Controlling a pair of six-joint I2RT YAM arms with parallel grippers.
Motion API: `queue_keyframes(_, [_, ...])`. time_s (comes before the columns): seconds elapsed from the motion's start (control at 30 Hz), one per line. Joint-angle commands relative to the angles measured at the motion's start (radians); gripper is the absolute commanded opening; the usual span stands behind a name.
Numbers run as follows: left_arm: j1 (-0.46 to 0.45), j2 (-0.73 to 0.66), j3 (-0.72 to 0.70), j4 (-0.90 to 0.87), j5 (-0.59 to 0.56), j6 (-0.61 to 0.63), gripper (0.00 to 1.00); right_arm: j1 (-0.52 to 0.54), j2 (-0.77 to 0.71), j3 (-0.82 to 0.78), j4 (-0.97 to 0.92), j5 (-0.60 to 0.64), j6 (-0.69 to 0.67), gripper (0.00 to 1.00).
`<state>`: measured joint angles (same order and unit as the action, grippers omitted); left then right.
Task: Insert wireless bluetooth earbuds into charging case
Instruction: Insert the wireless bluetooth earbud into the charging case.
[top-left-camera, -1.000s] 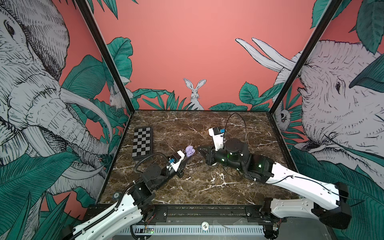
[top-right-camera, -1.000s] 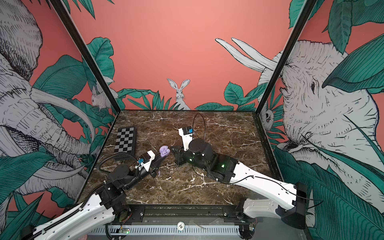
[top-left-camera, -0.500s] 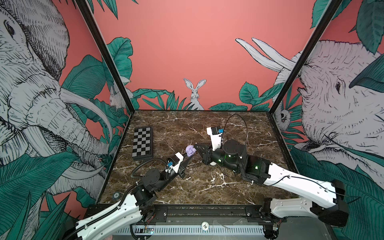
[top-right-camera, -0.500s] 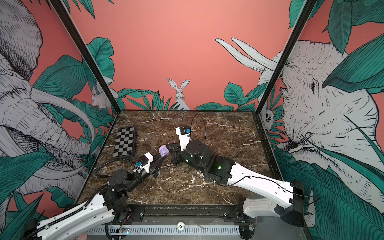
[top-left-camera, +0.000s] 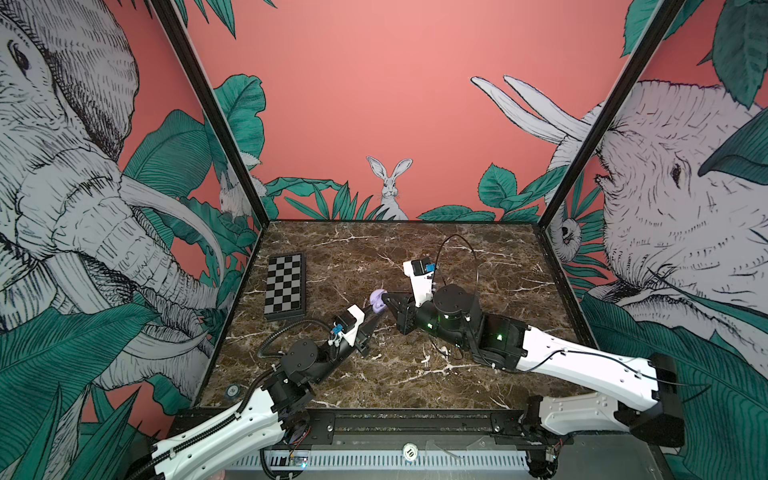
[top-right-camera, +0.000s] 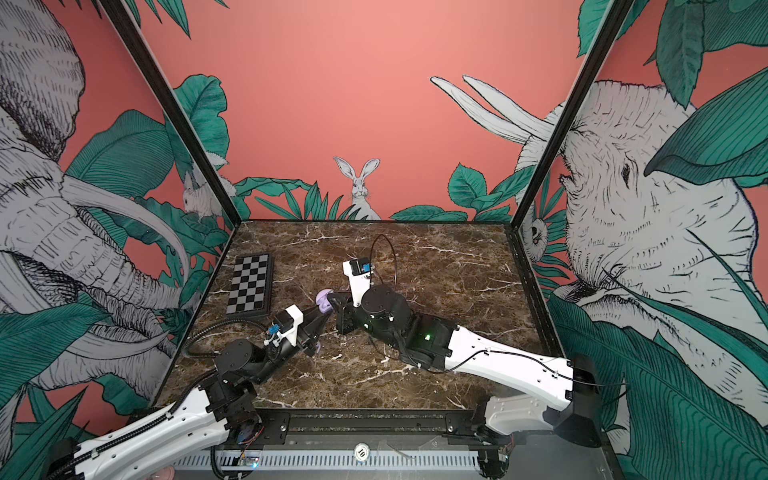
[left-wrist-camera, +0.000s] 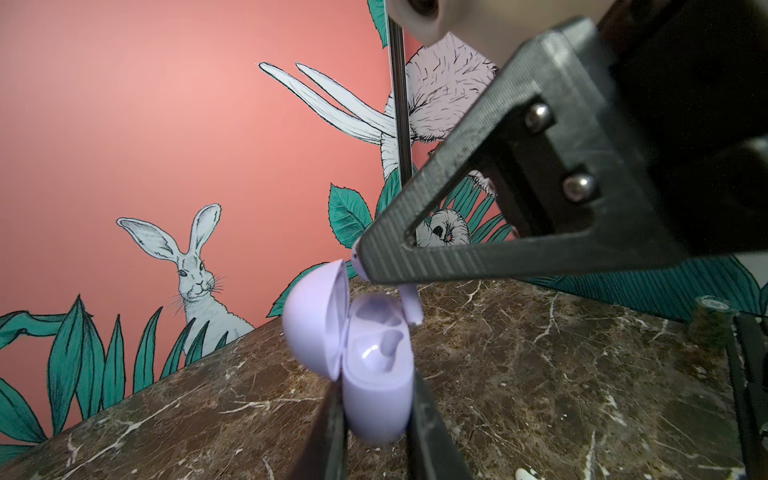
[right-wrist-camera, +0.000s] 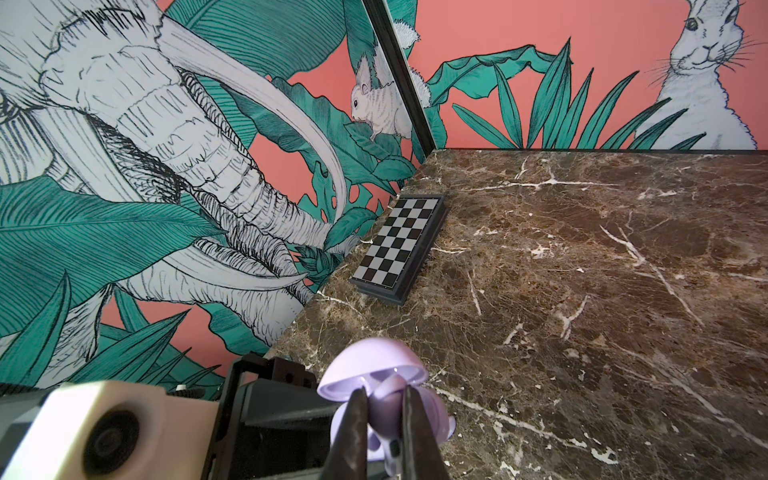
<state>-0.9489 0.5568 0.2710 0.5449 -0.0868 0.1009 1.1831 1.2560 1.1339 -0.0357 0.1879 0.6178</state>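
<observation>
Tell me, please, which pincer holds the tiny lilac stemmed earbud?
The right pincer pinches the lilac earbud; the left pincer clamps the open round lilac case.

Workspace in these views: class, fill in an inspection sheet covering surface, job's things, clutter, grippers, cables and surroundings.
Surface: brown marble tabletop, white veins.
Job's things: lilac case, lid open; lilac earbud poised at its rim.
Clutter: checkerboard near the left wall; small round disc at the front left corner.
Grippers: left gripper shut on the case; right gripper shut on the earbud.
Cables: black loop over the right wrist; ribbed hose along the left arm.
Surroundings: coral mural walls with painted rabbit.
</observation>
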Motion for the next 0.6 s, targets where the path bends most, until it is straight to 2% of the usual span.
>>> queue_keyframes(0.0, [-0.008, -0.013, -0.015, 0.023, 0.011, 0.001, 0.0, 0.012, 0.002, -0.003, 0.049, 0.023, -0.017, 0.0])
queue_keyframes(0.57, [-0.008, -0.028, -0.017, 0.017, 0.018, -0.001, 0.0, 0.024, 0.015, 0.012, 0.05, 0.041, -0.041, 0.0])
